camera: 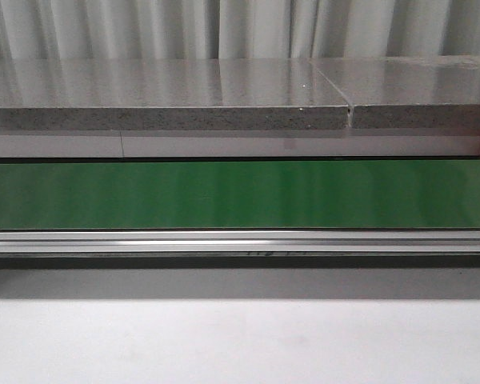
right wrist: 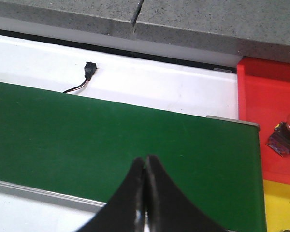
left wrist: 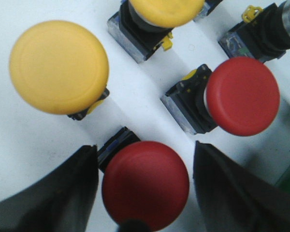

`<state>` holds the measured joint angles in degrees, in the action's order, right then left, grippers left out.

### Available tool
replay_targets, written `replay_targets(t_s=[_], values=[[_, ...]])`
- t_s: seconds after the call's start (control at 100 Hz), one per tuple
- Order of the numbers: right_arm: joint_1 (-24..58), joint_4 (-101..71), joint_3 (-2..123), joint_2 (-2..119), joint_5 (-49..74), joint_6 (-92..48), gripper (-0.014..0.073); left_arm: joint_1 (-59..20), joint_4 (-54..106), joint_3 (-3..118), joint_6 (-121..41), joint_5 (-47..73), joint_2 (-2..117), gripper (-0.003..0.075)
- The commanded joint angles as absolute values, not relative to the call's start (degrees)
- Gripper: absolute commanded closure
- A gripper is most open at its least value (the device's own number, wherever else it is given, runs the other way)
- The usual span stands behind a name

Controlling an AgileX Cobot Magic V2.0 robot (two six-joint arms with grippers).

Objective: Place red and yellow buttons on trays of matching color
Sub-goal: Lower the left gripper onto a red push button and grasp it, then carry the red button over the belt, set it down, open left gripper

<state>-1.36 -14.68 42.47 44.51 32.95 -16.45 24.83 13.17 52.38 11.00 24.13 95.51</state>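
Observation:
In the left wrist view my left gripper (left wrist: 145, 149) stands open around a red button (left wrist: 146, 184) on a white surface, with a small gap on each side of its cap. Another red button (left wrist: 241, 95) lies beyond it, and a third is partly seen at the frame's edge. Two yellow buttons (left wrist: 59, 66) (left wrist: 165, 10) lie nearby. In the right wrist view my right gripper (right wrist: 144, 159) is shut and empty over the green belt (right wrist: 111, 140). A red tray (right wrist: 263, 104) holds one red button (right wrist: 286, 133); a yellow tray (right wrist: 280, 203) adjoins it. Neither gripper appears in the front view.
The green conveyor belt (camera: 240, 194) runs across the front view, with a grey stone shelf (camera: 168, 100) behind and a metal rail (camera: 240, 240) in front. A small black connector with a wire (right wrist: 88, 71) lies on the white strip past the belt.

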Motion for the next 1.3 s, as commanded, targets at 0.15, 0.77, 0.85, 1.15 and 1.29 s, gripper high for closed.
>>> replay_targets(t_s=[0.15,0.77,0.85,1.15,1.29], values=[[-1.2,-14.8,44.1,44.3,29.5,-17.2,0.066,24.9,13.5,54.0,11.0,22.5,93.2,0.0545],[-1.2,-14.8,44.1,44.3,29.5,-17.2,0.066,23.8,20.1,57.1,1.8,32.9,75.6,0.0678],[-1.2,-14.8,44.1,44.3,29.5,-17.2,0.066,21.8,20.4,59.9,0.0,35.9,75.5,0.0678],[-1.2,-14.8,44.1,44.3,29.5,-17.2,0.066,12.8,20.2,64.3,-2.5,37.3,76.7,0.0678],[-1.2,-14.8,44.1,44.3,29.5,-17.2,0.066,11.1,20.2,64.3,-2.5,38.4,80.3,0.0678]])
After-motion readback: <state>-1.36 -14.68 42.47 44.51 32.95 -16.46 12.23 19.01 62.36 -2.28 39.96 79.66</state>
